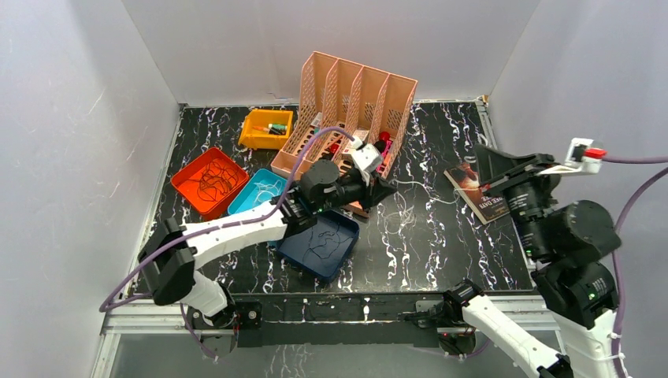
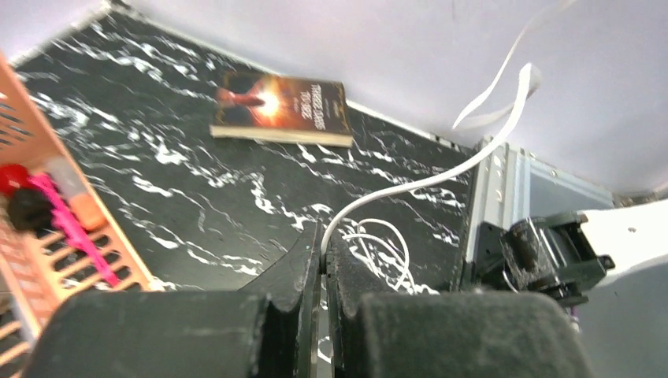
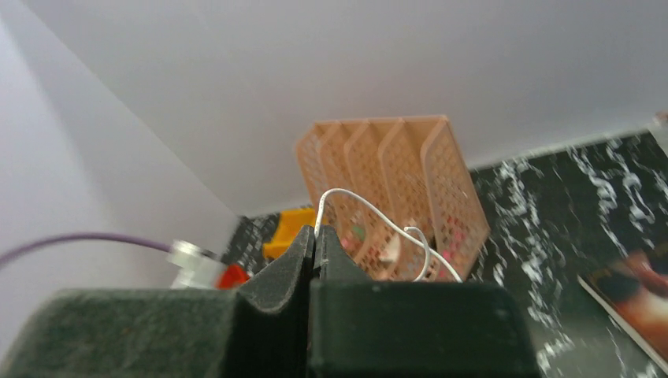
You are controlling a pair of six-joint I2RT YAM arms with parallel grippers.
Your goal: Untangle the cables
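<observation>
Left arm point(image 1: 236, 227) stretched low, right arm point(image 1: 571, 228) raised, both jaws clenching white cable point(image 2: 410, 185)

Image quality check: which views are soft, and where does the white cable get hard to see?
Top external: sharp, evenly lit, but the white cable nearly vanishes among the table's white veins. Left wrist: left gripper blurred up close, cable clear against dark marble. Right wrist: soft throughout, right gripper defocused; cable legible.
</observation>
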